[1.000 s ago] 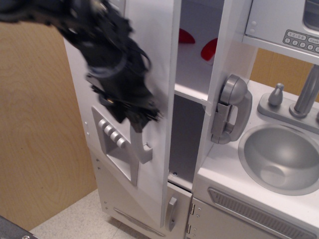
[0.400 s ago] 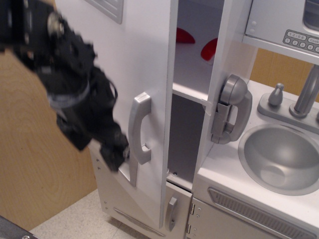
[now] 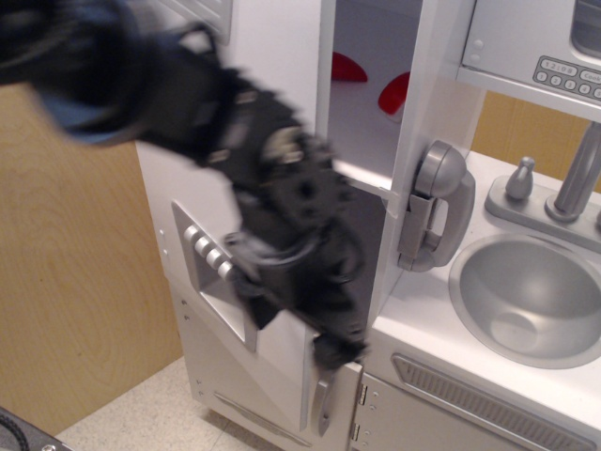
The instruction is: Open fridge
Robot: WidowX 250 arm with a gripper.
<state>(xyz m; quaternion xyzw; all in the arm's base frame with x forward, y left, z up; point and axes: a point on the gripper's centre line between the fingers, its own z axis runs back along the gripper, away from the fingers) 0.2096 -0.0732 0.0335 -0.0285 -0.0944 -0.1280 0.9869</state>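
Fridge (image 3: 272, 56) at frame centre, door ajar, white interior showing a shelf and two red items (image 3: 376, 83) on the shelf's upper level, partly cut off by the door edge and frame. Sink (image 3: 526, 291) right of fridge, bowl bare. Door handle hidden behind the arm; dispenser panel (image 3: 211, 268) partly visible left of arm. Black arm blurred, reaching down from upper left across the door, gripper (image 3: 336, 348) near the fridge's lower door handle (image 3: 322, 402); can't tell if clenched or released.

Claw (image 3: 338, 349) swung right, now covering door handle.
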